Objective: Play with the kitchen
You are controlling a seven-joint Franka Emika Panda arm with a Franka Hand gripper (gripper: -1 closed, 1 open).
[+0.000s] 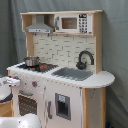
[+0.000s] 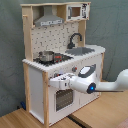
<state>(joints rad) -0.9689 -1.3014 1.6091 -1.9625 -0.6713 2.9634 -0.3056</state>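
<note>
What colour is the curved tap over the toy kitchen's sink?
Black: the curved tap shows best in the first exterior view.
</note>
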